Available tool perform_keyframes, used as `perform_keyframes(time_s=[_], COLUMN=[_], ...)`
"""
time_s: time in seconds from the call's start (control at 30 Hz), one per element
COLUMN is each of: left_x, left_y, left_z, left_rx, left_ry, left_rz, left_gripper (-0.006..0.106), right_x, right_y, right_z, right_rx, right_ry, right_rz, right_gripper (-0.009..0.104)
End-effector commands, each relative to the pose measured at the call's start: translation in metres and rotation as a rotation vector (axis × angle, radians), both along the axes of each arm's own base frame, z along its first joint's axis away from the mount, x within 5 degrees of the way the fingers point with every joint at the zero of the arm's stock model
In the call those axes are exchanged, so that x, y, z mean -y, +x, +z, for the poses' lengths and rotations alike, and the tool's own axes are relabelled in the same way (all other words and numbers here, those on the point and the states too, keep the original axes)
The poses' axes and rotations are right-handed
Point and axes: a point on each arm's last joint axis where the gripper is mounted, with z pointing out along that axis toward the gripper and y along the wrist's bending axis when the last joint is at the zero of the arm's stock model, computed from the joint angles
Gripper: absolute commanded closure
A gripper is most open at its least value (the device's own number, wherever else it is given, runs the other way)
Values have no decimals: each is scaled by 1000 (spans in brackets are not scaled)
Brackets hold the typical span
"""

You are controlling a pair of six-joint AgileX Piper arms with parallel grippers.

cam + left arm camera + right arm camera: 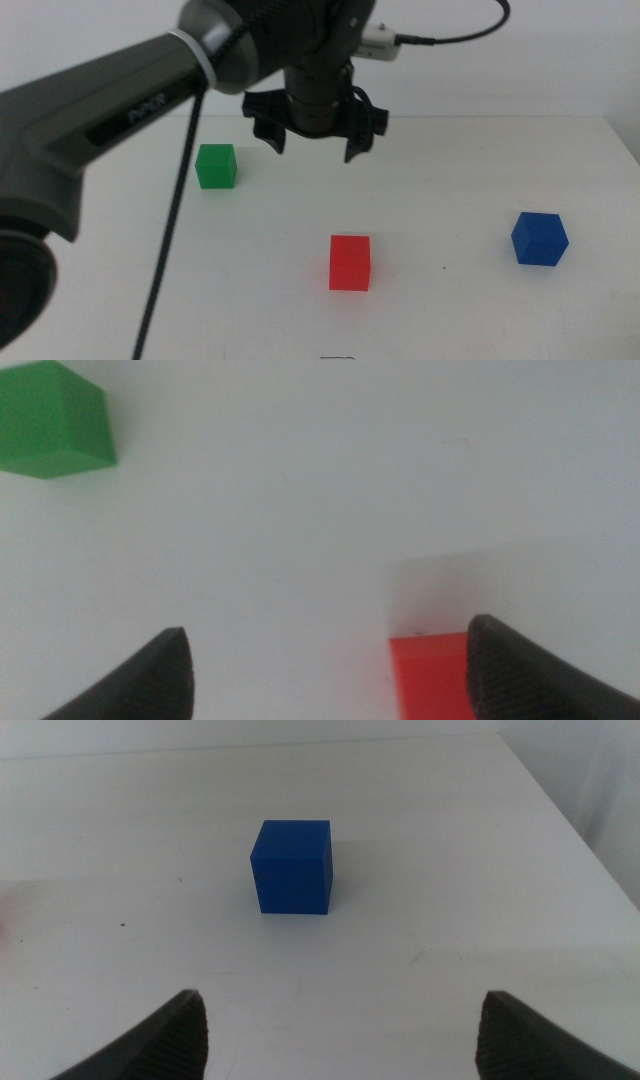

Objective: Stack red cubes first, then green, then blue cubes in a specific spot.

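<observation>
The red cube (pixel 350 262) rests on the white table near the front centre; the left wrist view catches only part of this red cube (pixel 428 678). The green cube (pixel 216 166) (pixel 50 418) stands at the back left. To the right sits the blue cube (pixel 540 239) (pixel 291 866). My left gripper (pixel 314 140) (pixel 330 670) hangs open above the table, behind the red cube and to the right of the green one, holding nothing. My right gripper (pixel 345 1030) is open, facing the blue cube from a distance; it is out of the middle view.
The left arm (pixel 110 110) reaches in from the left with a black cable (pixel 170 230) hanging under it. The table's far edge (pixel 500 117) and right edge (pixel 560 810) are in view.
</observation>
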Motion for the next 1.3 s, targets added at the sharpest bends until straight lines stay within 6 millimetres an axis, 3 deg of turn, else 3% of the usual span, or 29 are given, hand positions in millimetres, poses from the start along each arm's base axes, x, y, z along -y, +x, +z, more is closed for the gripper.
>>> perform_keyframes(time_s=[0.0, 0.37, 0.57, 0.8, 0.97, 1.27], left_x=[-26, -116, -147, -158, -166, -159], left_y=[-9, 39, 60, 79, 99, 124], left_z=[41, 46, 48, 30, 3, -41], left_rx=[44, 31, 133, 151, 136, 129], left_ry=[0, -72, -117, -115, -116, -126], left_rz=[28, 48, 107, 135, 161, 158], left_gripper=[7, 7, 7, 7, 7, 7], right_x=[0, 0, 0, 0, 0, 0], right_y=[0, 0, 0, 0, 0, 0], right_z=[8, 8, 8, 8, 8, 8], right_rx=[70, 70, 70, 70, 70, 70], right_ry=[-30, -30, -30, -30, -30, -30], right_rz=[3, 3, 3, 3, 3, 3], right_gripper=[1, 1, 1, 1, 1, 1])
